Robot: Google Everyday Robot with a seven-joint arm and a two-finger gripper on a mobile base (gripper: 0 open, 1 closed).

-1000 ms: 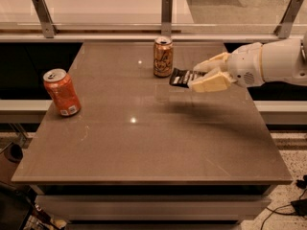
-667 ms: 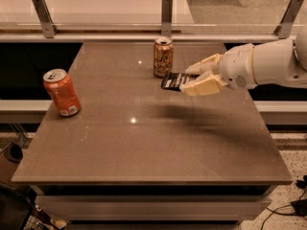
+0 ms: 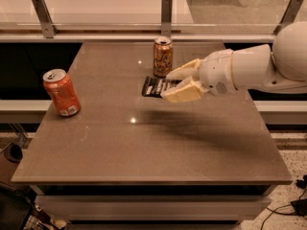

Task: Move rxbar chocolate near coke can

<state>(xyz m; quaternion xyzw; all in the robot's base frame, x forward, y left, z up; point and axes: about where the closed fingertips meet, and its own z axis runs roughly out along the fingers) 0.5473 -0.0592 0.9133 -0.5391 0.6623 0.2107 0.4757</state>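
Observation:
The rxbar chocolate point(image 3: 153, 86), a flat black-wrapped bar with pale lettering, sticks out to the left from between my cream-coloured fingers. My gripper point(image 3: 167, 86) is shut on its right end and holds it a little above the grey table, just in front of the brown-gold can. The arm reaches in from the right. The coke can point(image 3: 61, 92), orange-red with a silver top and a white patch near its base, stands upright near the table's left edge, well to the left of the bar.
A brown-gold patterned can point(image 3: 163, 56) stands upright at the back middle of the table point(image 3: 144, 152), just behind the gripper. A rail with metal posts point(image 3: 166, 8) runs behind the table. Cables lie on the floor at the lower right.
My gripper has moved left with the bar held in it, from right of the brown-gold can to just in front of it. Both cans have stayed put.

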